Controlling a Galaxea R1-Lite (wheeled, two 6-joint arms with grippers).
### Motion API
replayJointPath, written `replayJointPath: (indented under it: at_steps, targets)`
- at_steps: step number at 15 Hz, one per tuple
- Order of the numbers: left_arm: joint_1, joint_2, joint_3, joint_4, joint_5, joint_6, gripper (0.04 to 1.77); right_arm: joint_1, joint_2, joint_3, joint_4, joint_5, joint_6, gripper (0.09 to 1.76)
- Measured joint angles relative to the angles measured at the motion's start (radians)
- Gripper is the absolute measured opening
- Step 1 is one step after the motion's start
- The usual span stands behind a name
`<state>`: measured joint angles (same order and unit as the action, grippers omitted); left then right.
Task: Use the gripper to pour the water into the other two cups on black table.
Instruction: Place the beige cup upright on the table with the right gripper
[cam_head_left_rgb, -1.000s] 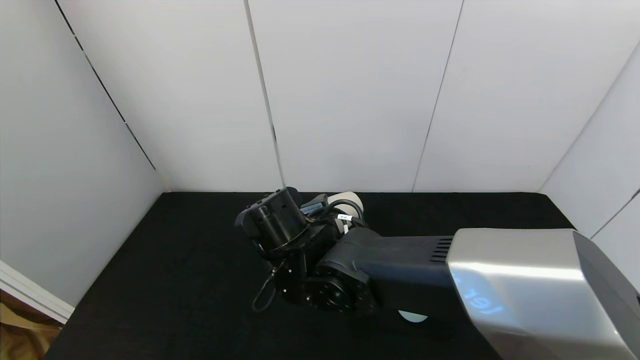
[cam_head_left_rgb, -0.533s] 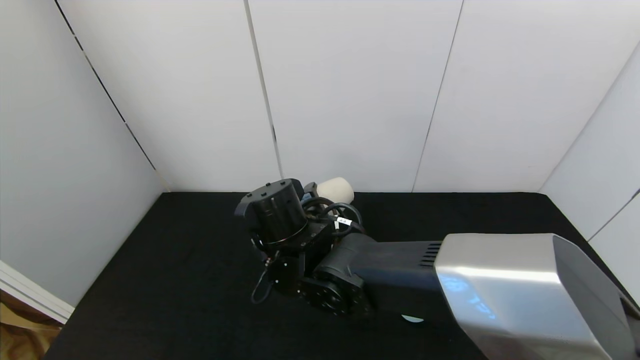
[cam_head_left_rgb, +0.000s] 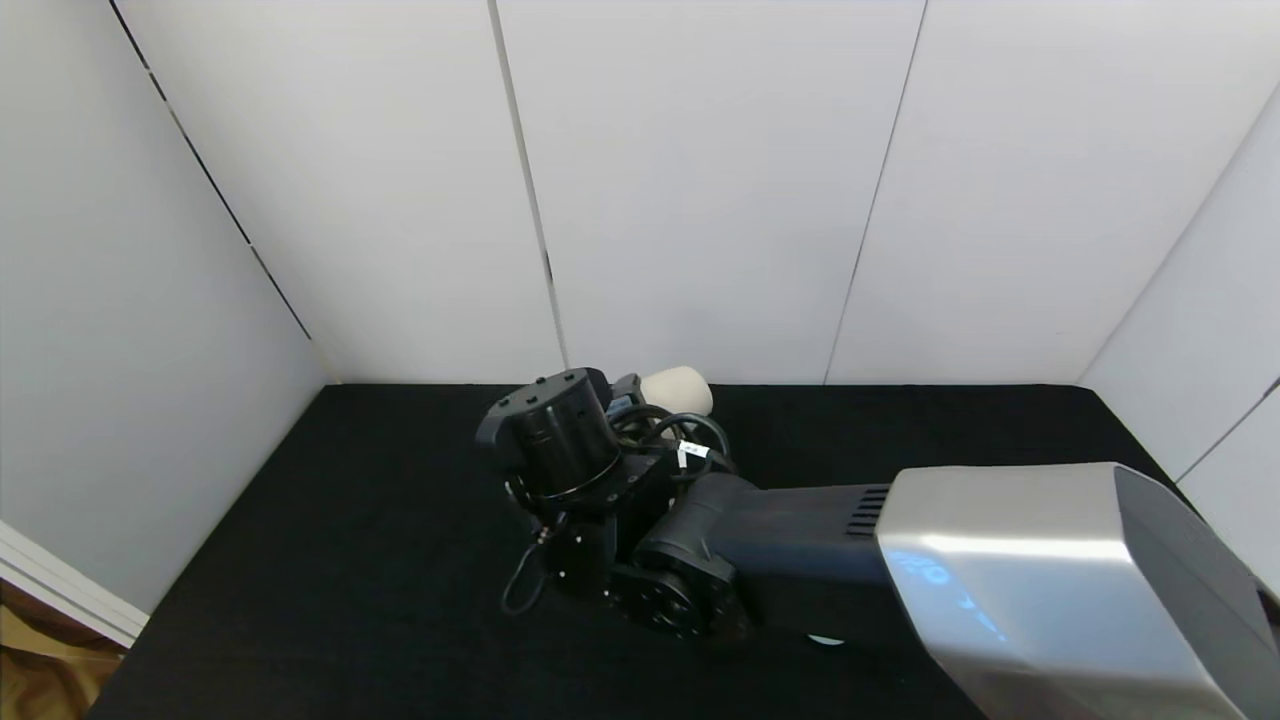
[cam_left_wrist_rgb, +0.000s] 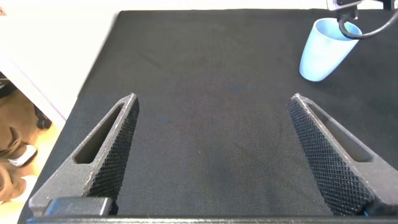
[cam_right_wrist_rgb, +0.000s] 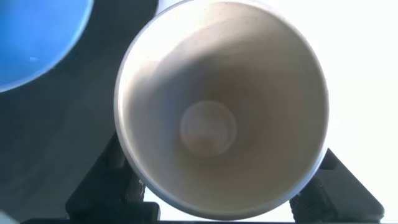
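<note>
My right gripper (cam_head_left_rgb: 655, 402) is shut on the cream-beige cup (cam_head_left_rgb: 678, 389) and holds it tipped over the back of the black table (cam_head_left_rgb: 350, 540). In the right wrist view I look straight into that cup (cam_right_wrist_rgb: 221, 106), with the fingers (cam_right_wrist_rgb: 118, 183) on both sides; no water shows inside. The light blue cup (cam_right_wrist_rgb: 34, 37) stands just beside it and also shows in the left wrist view (cam_left_wrist_rgb: 326, 50). In the head view the arm hides it. My left gripper (cam_left_wrist_rgb: 214, 99) is open and empty over bare table. The teal-green cup is not clearly in view.
White walls close the table at the back and on both sides. My right forearm (cam_head_left_rgb: 1040, 570) covers the near right of the table; a pale sliver (cam_head_left_rgb: 825, 640) peeks from under it. The table's left edge (cam_left_wrist_rgb: 93, 87) drops to a brown floor.
My right wrist has turned a little and kept the cream-beige cup about in place, its mouth still facing away from the head camera. The forearm shifted slightly. The pale sliver under it has shrunk.
</note>
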<state>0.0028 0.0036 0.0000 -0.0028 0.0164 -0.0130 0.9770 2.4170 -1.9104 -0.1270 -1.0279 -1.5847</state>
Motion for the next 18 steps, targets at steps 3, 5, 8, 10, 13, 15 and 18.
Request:
replayJointPath:
  at_steps: [3,5,8,10,13,15,18]
  targets:
    - [0.000,0.000,0.000,0.000,0.000,0.000,1.72,-0.013,-0.050,0.090,0.004,0.013,0.132,1.24]
    - [0.000,0.000,0.000,0.000,0.000,0.000,1.72,-0.035,-0.094,0.161,0.004,0.052,0.242,1.24]
    - [0.000,0.000,0.000,0.000,0.000,0.000,1.72,-0.068,-0.167,0.247,0.005,0.150,0.460,1.24]
    - [0.000,0.000,0.000,0.000,0.000,0.000,1.72,-0.093,-0.223,0.298,0.005,0.189,0.541,1.24]
    - [0.000,0.000,0.000,0.000,0.000,0.000,1.72,-0.156,-0.329,0.383,0.004,0.287,0.632,1.24]
    - [0.000,0.000,0.000,0.000,0.000,0.000,1.72,-0.213,-0.404,0.445,0.003,0.340,0.726,1.24]
    - [0.000,0.000,0.000,0.000,0.000,0.000,1.72,-0.306,-0.520,0.562,0.004,0.437,0.902,1.24]
